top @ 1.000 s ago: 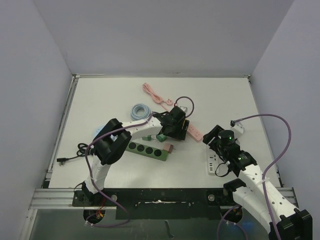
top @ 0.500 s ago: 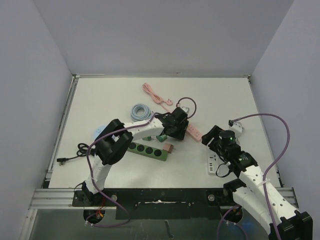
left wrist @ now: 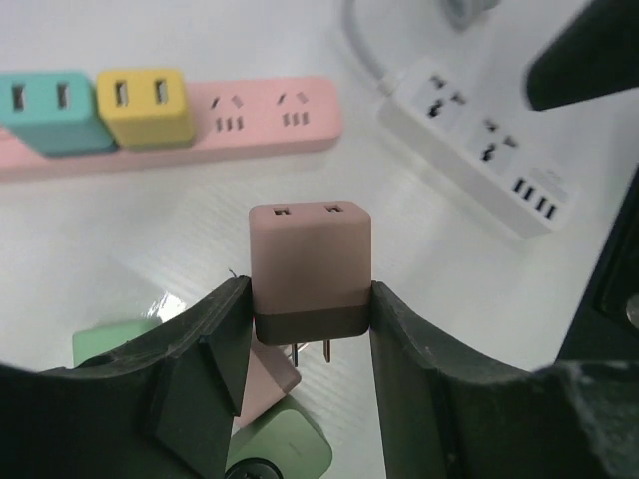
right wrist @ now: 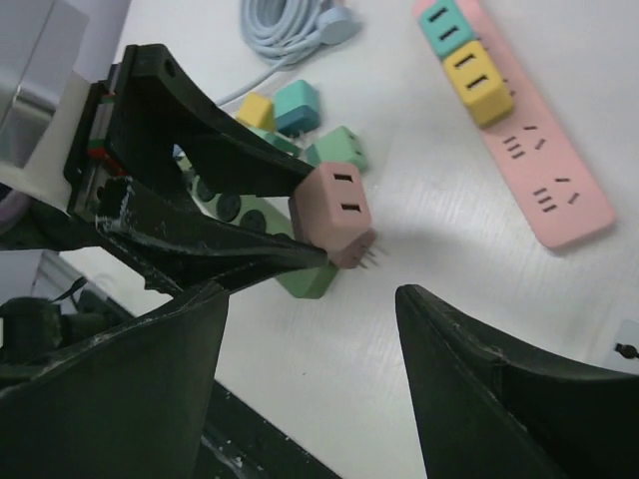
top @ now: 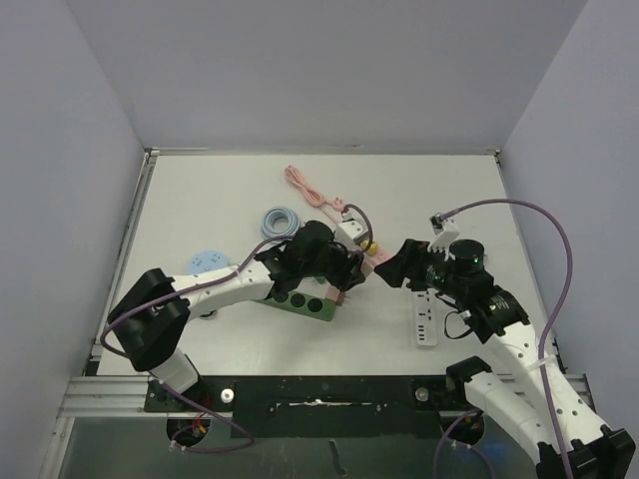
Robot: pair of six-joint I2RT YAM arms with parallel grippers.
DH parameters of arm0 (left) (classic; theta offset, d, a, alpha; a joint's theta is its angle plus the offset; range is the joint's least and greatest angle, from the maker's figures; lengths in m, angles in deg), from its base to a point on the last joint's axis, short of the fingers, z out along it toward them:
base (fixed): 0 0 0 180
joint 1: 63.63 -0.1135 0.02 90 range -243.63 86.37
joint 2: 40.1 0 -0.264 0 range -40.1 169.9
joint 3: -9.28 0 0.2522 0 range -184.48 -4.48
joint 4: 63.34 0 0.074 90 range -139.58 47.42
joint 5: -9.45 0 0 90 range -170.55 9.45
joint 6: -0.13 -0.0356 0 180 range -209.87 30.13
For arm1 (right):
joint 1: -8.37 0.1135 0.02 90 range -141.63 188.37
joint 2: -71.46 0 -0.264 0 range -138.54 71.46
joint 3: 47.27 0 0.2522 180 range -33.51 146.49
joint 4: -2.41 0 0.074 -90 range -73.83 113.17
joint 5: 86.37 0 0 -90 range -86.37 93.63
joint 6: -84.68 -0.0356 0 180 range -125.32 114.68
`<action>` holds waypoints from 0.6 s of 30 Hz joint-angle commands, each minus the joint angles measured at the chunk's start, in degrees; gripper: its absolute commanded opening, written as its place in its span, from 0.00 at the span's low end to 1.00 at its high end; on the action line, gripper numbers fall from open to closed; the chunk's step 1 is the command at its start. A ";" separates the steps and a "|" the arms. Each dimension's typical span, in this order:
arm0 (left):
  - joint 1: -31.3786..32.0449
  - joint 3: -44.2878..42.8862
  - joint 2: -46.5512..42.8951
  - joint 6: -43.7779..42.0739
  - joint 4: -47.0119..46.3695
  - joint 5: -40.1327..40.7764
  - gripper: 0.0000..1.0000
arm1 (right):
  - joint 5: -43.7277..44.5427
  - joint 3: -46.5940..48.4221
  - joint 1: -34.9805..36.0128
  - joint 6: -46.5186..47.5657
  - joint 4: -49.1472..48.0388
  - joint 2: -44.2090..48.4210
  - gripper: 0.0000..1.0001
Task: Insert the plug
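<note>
A white table (top: 200,200) is spread beneath the left claw (top: 347,274) and out on every side of it. Beyond the claw and to either side, the table is closed in by plain pale lilac walls (top: 319,70). Nearer than the claw, a metal rail (top: 110,394) is fixed along the table's edge. Soft, even light is cast.

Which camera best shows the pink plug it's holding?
The left wrist view: the pink plug sits centred between the jaws, prongs showing. The right wrist view shows it smaller, at an angle; the top view barely shows it.

plug (left wrist: 310,249) in left pincer (left wrist: 310,299), loaded strip (left wrist: 270,115) behind, cabled strip (left wrist: 479,150) at right
</note>
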State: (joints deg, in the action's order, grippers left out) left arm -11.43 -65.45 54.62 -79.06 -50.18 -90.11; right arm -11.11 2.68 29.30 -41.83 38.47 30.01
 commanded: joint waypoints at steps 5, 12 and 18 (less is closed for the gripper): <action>0.39 8.56 -8.49 -15.54 -24.94 -19.28 0.31 | -13.08 7.80 -0.26 0.86 4.22 -1.59 0.69; 0.42 11.20 -10.24 -21.71 -29.17 -24.77 0.31 | -9.34 9.78 -0.27 0.48 9.61 -3.11 0.66; 0.45 12.75 -11.55 -24.02 -30.38 -25.59 0.31 | -10.53 9.80 -0.23 -1.68 7.36 -5.61 0.58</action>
State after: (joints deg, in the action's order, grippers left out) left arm -11.21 -52.91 45.90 -99.52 -74.27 -112.71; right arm -20.64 10.02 29.30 -41.96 47.76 25.57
